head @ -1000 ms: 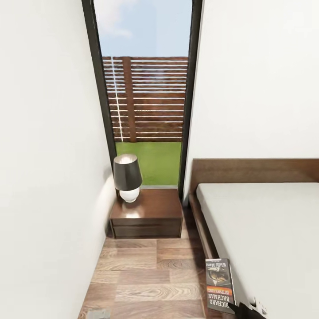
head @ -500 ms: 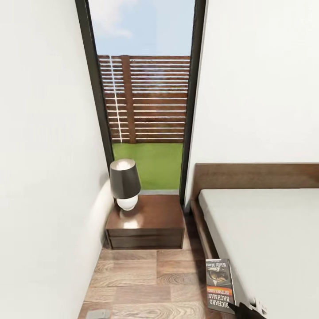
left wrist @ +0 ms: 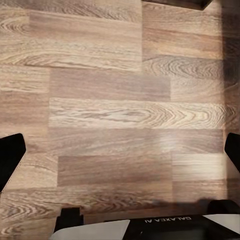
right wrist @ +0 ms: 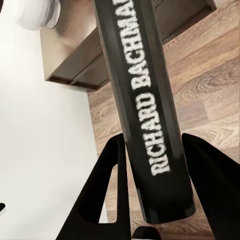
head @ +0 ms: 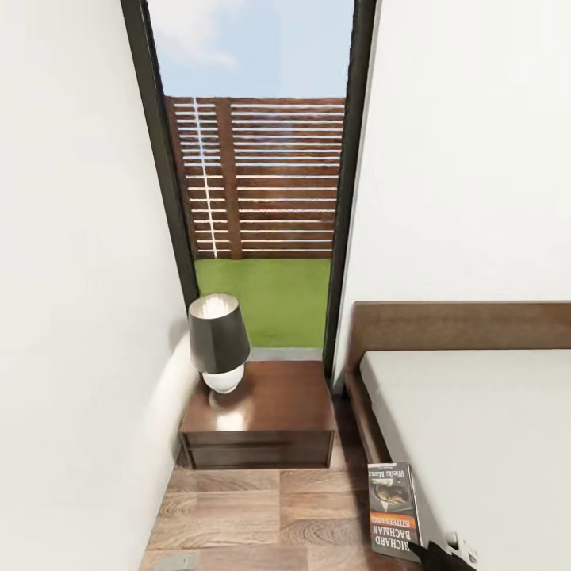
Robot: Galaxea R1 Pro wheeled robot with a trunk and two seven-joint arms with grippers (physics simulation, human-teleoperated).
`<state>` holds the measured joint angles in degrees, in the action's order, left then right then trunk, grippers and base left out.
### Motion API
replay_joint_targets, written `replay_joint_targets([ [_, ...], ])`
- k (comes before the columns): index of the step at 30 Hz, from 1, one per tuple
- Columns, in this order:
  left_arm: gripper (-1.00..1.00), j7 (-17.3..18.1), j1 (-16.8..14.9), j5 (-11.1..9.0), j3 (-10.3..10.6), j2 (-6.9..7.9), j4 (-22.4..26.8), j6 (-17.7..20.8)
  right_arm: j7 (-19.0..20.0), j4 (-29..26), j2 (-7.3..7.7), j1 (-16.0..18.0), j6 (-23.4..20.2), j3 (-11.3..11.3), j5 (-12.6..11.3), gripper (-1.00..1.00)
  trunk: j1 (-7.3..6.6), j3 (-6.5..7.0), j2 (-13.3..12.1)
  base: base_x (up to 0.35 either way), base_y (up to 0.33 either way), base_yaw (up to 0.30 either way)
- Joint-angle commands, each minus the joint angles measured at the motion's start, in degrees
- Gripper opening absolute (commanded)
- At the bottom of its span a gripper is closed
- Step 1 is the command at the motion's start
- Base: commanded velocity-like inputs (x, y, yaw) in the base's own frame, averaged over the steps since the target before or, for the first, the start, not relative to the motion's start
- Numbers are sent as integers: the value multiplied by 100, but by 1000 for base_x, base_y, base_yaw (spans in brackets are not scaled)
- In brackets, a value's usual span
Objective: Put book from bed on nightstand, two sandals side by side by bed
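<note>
With the right gripper [right wrist: 152,150] clamped on the book [head: 393,510], carried off the bed [head: 476,444] short of the nightstand [head: 270,396], and the left gripper [left wrist: 120,155] spread empty over floor, setting down and sandals remain.

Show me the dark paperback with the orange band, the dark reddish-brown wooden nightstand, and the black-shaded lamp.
Dark paperback with the orange band [head: 394,511], head view, middle of its cover.
Dark reddish-brown wooden nightstand [head: 277,400], head view, bare glossy top.
Black-shaded lamp [head: 216,333], head view, middle of its shade.
</note>
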<state>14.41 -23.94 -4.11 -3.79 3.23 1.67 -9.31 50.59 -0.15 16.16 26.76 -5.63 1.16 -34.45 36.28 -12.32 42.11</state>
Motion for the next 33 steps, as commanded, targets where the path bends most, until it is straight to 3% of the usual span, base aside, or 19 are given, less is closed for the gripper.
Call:
replay_joint_targets([
  [1, 100, 43, -5, -44, -34, 1, -9, -1, 23, -3, 2, 4, -61, -10, -63, -100, 4, -8, 6, 332, 0, 0],
  [33, 100, 42, -5, -45, -34, 2, -9, -1, 23, -3, 2, 4, -61, -10, -62, -100, 4, -8, 6, 332, 0, 0],
])
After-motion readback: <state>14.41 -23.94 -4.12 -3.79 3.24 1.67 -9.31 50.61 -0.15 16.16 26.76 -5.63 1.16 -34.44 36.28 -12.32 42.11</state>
